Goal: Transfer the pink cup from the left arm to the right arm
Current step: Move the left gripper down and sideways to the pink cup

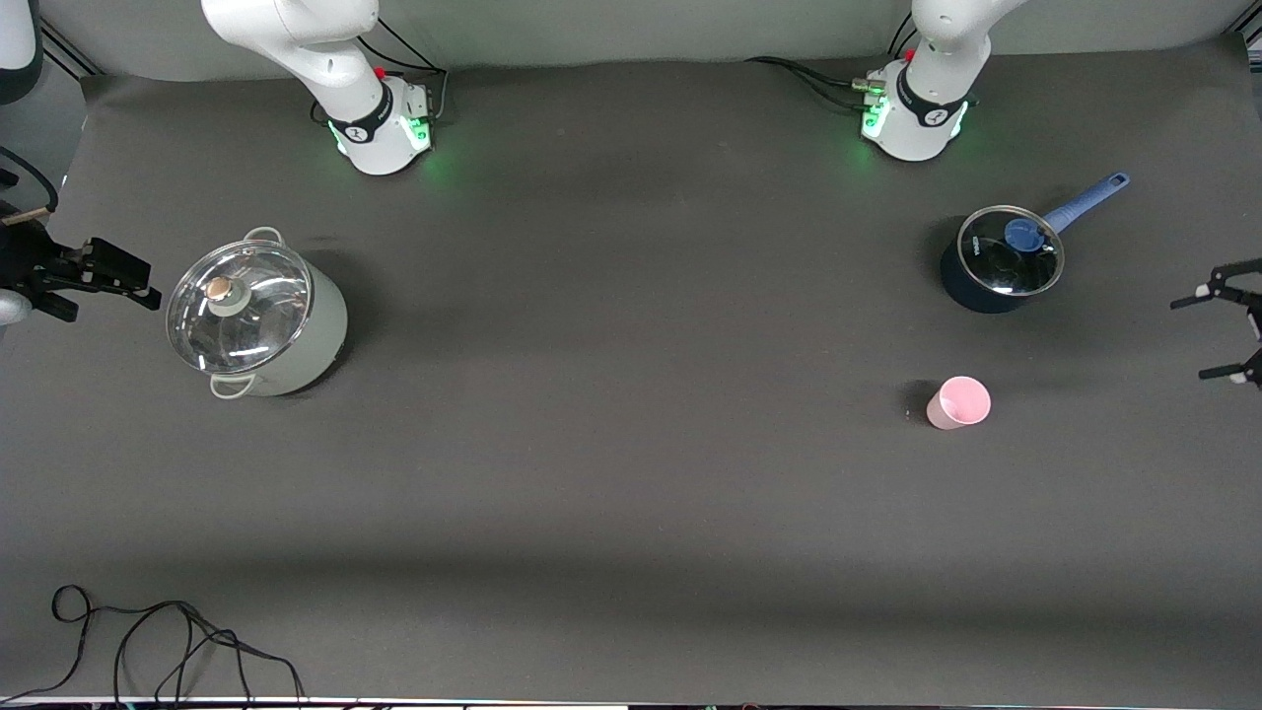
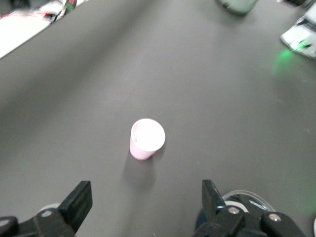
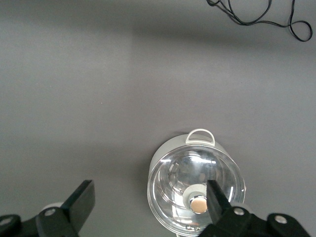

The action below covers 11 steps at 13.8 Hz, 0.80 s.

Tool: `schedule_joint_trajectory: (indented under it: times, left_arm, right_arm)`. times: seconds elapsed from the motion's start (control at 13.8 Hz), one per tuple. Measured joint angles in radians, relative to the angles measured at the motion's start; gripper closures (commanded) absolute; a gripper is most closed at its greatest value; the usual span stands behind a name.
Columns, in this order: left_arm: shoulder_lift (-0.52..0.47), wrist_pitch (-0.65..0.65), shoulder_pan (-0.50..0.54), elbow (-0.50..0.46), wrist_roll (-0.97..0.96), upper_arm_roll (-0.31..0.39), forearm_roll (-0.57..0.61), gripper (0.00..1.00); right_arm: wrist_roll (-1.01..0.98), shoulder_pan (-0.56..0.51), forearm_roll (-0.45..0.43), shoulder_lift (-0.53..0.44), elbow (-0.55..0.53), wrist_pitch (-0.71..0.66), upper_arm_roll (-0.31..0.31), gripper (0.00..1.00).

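Note:
The pink cup (image 1: 958,402) stands upright on the dark table, mouth up, toward the left arm's end and nearer to the front camera than the blue saucepan. It also shows in the left wrist view (image 2: 146,139), well ahead of the fingers. My left gripper (image 1: 1208,333) (image 2: 146,200) hangs open and empty over the table's edge at the left arm's end, apart from the cup. My right gripper (image 1: 104,286) (image 3: 148,200) is open and empty, up over the table's edge at the right arm's end, beside the lidded pot.
A blue saucepan (image 1: 1001,258) with a glass lid and a long handle stands near the left arm's base. A grey-green pot (image 1: 256,316) (image 3: 196,185) with a glass lid stands at the right arm's end. A black cable (image 1: 148,641) lies by the front edge.

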Motion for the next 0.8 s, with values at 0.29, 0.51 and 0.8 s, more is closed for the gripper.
schedule_joint_trajectory:
  times: [0.29, 0.51, 0.8]
  left_arm:
    - [0.244, -0.066, 0.043, 0.066, 0.284, -0.003, -0.126, 0.01]
    - [0.364, -0.068, 0.044, 0.079, 0.444, -0.012, -0.191, 0.01]
    - [0.472, -0.068, 0.037, 0.083, 0.579, -0.033, -0.236, 0.01]
  right_arm:
    - [0.007, 0.000, 0.000, 0.000, 0.003, 0.000, 0.000, 0.00]
    - [0.008, 0.000, 0.000, 0.000, 0.004, 0.000, 0.000, 0.00]
    - [0.008, 0.000, 0.000, 0.001, 0.005, 0.000, 0.000, 0.00]
